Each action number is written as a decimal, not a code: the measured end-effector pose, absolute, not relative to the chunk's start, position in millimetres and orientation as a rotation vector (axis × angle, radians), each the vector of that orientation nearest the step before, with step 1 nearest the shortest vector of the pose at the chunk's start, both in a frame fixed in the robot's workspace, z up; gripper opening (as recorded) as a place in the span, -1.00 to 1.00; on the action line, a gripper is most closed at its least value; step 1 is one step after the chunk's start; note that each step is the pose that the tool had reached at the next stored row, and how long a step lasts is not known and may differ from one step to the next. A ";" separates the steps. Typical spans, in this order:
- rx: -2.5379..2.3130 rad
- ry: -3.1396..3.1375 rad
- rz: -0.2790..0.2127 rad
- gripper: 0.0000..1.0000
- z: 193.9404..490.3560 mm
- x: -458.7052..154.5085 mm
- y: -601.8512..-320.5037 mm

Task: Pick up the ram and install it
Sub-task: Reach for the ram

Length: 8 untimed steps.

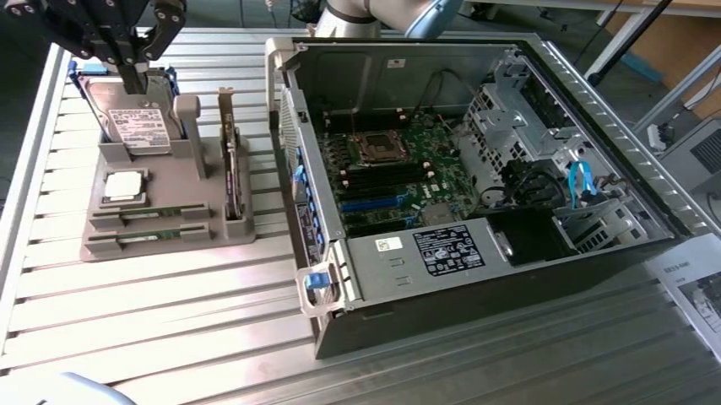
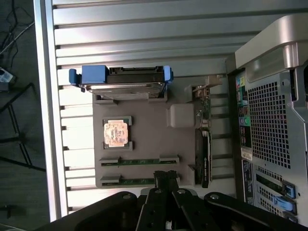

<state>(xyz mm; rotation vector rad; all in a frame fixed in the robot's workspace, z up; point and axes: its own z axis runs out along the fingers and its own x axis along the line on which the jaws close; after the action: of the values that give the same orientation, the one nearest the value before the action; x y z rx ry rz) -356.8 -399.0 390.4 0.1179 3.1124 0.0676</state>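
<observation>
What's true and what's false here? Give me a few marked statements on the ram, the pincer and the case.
1. Two ram sticks lie side by side in the grey holder. True.
2. The pincer grips a ram stick. False: it is shut and empty, up near the hard drive.
3. The computer case lies open with its motherboard showing. True.
4. The hard drive lies flat on the table. False: it stands on edge in the holder.
5. The expansion card stands on the holder's side away from the case. False: it stands on the side next to the case.
</observation>
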 end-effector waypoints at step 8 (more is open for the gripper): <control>0.118 3.113 0.068 -0.80 390.5 -357.1 -399.3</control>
<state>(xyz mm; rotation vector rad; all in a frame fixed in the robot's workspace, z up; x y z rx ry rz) -357.1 -399.3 390.5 0.1183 3.1126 0.0676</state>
